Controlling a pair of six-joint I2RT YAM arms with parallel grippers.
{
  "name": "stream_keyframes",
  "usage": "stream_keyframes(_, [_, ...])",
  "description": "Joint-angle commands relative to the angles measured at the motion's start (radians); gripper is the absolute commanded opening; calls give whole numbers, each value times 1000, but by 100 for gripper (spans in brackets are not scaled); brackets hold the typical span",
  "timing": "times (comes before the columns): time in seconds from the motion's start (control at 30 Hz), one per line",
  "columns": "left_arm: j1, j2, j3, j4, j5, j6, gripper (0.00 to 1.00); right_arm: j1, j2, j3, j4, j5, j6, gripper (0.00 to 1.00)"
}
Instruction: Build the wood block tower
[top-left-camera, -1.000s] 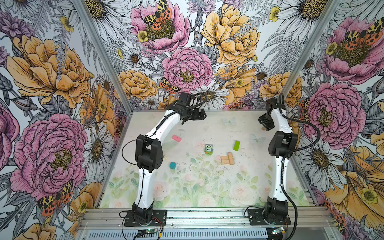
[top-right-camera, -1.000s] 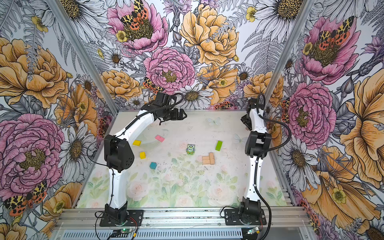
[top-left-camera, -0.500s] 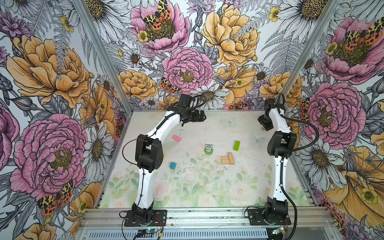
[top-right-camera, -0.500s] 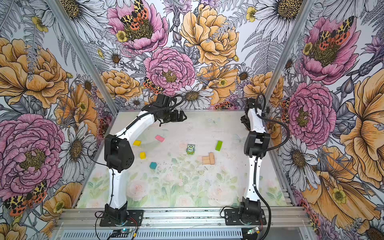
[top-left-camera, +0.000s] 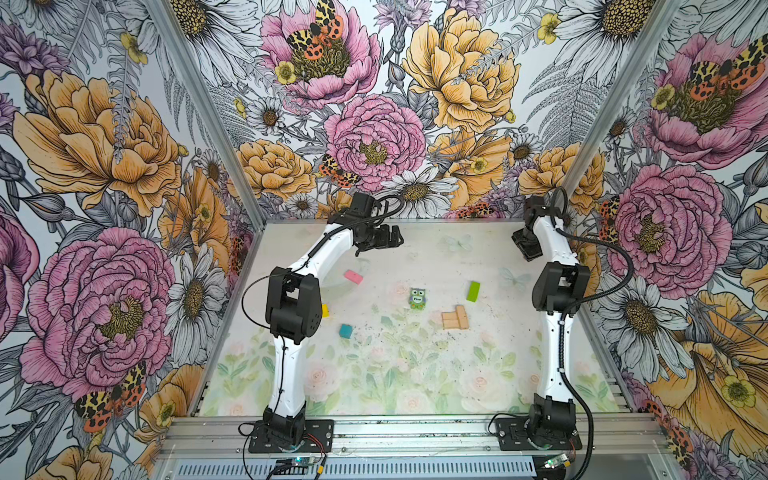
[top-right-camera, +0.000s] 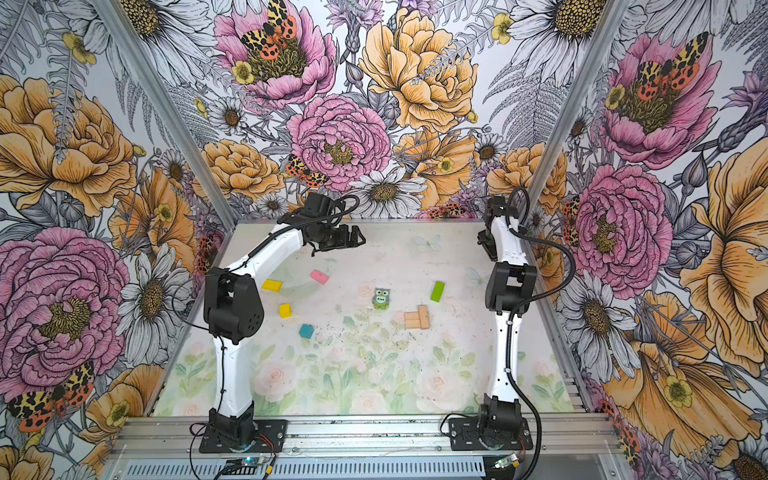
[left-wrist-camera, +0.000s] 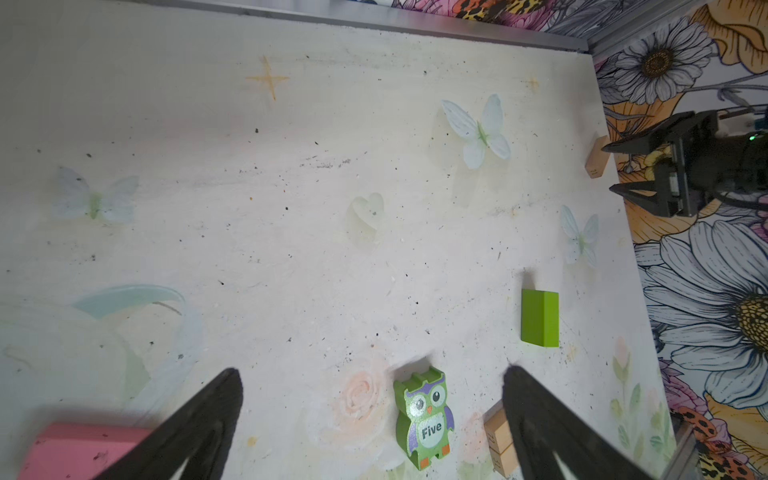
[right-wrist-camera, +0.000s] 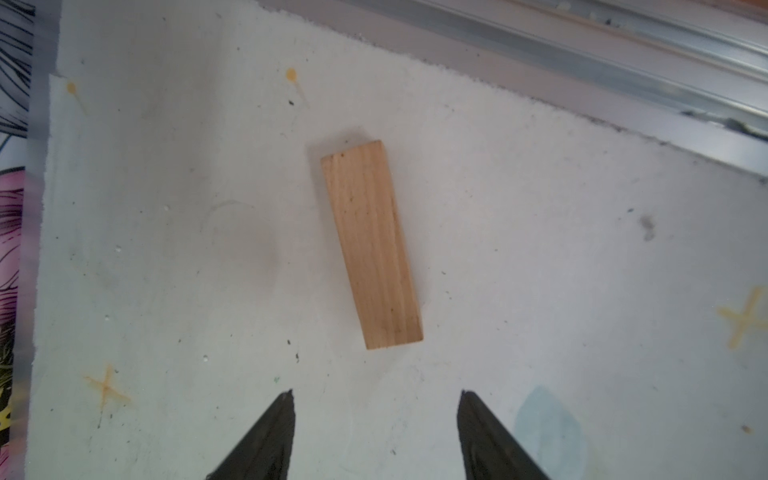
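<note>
Reaching for the last loose tan piece looks like the step in hand. The tabletop (top-left-camera: 415, 374) carries no tower yet, only its start. That is the tan base (top-left-camera: 455, 319), right of middle: three plain bars flat and touching, two side by side and a third across their ends. The left gripper (top-left-camera: 395, 240) hangs over the far side with jaws wide apart, empty, well apart from every block. The right gripper (right-wrist-camera: 376, 399) is in the far right corner, jaws apart with nothing between them, over the stray tan bar (right-wrist-camera: 372, 245). The bar lies flat on its broad face near the metal rail (right-wrist-camera: 582, 54), ahead of the fingertips and not yet between them. In the right wrist view its long axis runs away from the gripper, skewed a little off the line between the jaws. The jaws would therefore close across its narrow width. To do it well, I judge: turn the wrist slightly to square up, move forward to the bar's middle, come straight down, then close. A grip near one end risks the bar swinging. The arm hides the bar in both top views. The lime-green bar (top-left-camera: 473, 291) points near-to-far, beside the owl piece (top-left-camera: 417, 298). The pink bar (top-left-camera: 353, 276) and teal cube (top-left-camera: 345, 331) lie further left.
</note>
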Motion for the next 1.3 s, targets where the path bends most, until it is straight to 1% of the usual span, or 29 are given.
stream_keyframes(0.0, [22, -69, -29, 29, 42, 21, 99, -5, -8, -22, 16, 30, -13, 65])
stream_keyframes(0.07, [34, -71, -35, 35, 57, 9, 99, -5, -7, -25, 28, 26, -26, 65])
stream_keyframes(0.13, [41, -66, -24, 33, 83, 0, 99, -1, -3, -25, 41, 10, -29, 65])
stream_keyframes(0.23, [43, -55, 4, 34, 93, -11, 99, 19, -8, -22, 65, -2, -32, 65])
stream_keyframes(0.33, [44, -45, 33, 31, 100, -19, 99, 43, -21, -7, 71, 47, -38, 65])
stream_keyframes(0.47, [45, -52, 40, 31, 92, -32, 99, 19, -17, -30, 71, 29, -4, 64])
stream_keyframes(0.6, [33, -85, -13, 34, 56, -18, 99, 12, -12, -40, 71, 21, 43, 63])
stream_keyframes(0.73, [23, -108, -59, 36, 35, -14, 99, 1, -27, -87, 71, 15, 114, 62])
stream_keyframes(0.83, [14, -115, -79, 42, 20, -15, 99, -8, -28, -84, 71, 3, 118, 62])
stream_keyframes(0.93, [10, -118, -94, 48, 23, -17, 99, -12, -33, -90, 68, 0, 123, 62])
stream_keyframes(1.07, [13, -126, -145, 85, 37, -31, 99, -14, -64, -127, 60, 50, 165, 63])
stream_keyframes(1.27, [36, -129, -202, 125, 69, -45, 99, -28, -53, -86, 61, 66, 172, 63])
